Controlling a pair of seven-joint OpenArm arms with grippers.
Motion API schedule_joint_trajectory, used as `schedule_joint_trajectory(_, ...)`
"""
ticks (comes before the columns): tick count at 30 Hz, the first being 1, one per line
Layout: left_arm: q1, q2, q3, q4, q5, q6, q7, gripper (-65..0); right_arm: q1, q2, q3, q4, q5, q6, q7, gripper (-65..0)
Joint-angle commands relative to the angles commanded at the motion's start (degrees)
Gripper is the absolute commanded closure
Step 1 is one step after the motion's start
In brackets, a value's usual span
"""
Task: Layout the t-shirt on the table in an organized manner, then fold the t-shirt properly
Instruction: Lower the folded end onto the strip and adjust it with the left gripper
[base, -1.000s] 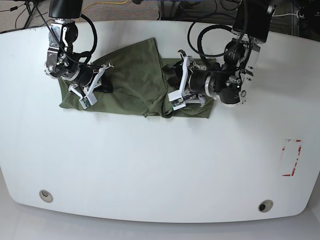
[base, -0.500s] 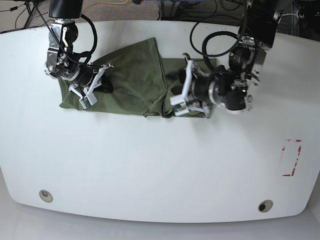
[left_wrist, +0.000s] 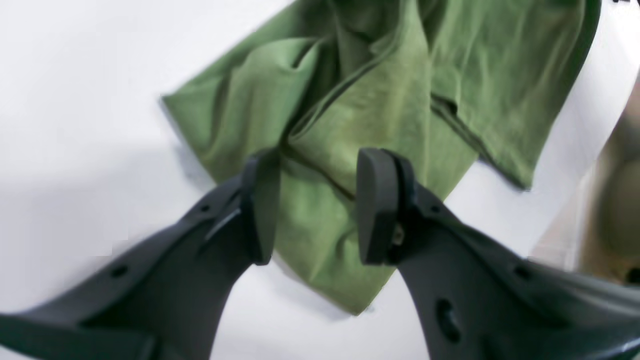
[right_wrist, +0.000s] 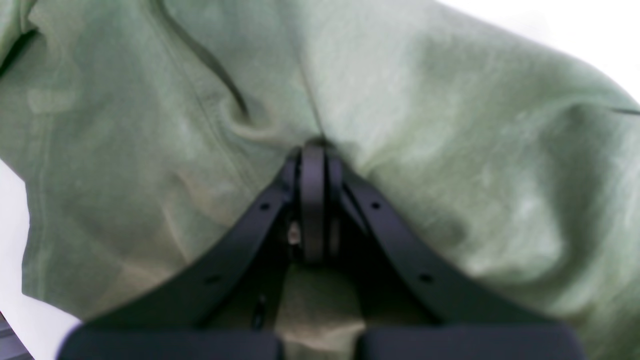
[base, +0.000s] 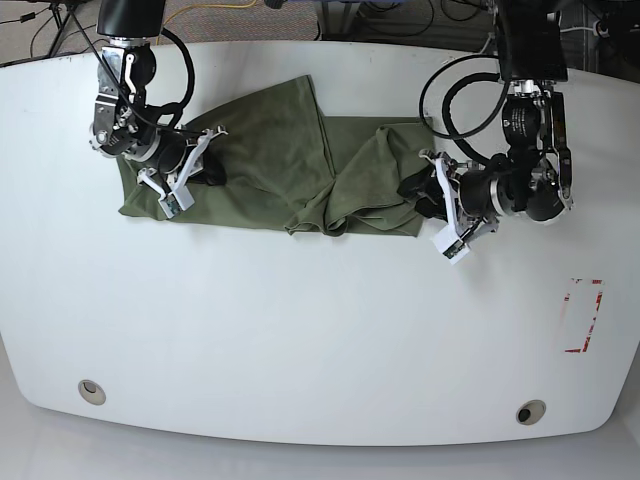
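Observation:
The olive-green t-shirt lies crumpled and partly folded over itself across the far half of the white table. My right gripper is on the shirt's left part in the base view. The right wrist view shows it shut, pinching a ridge of the shirt. My left gripper is at the shirt's right edge. In the left wrist view it is open and empty, jaws apart just above a corner of the shirt.
A red tape rectangle is on the table at the right. Two metal grommets sit near the front edge. Cables and dark gear lie beyond the far edge.
My left arm has pulled to the right, from over the shirt's middle fold to its right edge. The right part of the shirt now lies uncovered. The right arm has not moved.

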Motion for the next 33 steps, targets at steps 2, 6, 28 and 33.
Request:
schedule_joint_trajectory(2,0.26,-0.09,-0.09,-1.32,-0.09,0.00,-1.14,-24.2,0.00,0.00,0.00,0.00,0.00,0.00,0.00,-0.2)
schedule_joint_trajectory(6,0.35,0.09,-0.09,-2.64,-0.26,0.00,-1.41,-24.2,0.00,0.00,0.00,0.00,0.00,0.00,0.00,-0.2)
schedule_joint_trajectory(28,-3.69,3.87,17.05,-8.97,-1.32,0.00,-0.09,-24.2,0.00,0.00,0.00,0.00,0.00,0.00,0.00,-0.2)
schedule_joint_trajectory(33,-4.84,3.87,24.26,-7.12,-6.86,0.00,0.18,-24.2,0.00,0.00,0.00,0.00,0.00,0.00,0.00,-0.2)
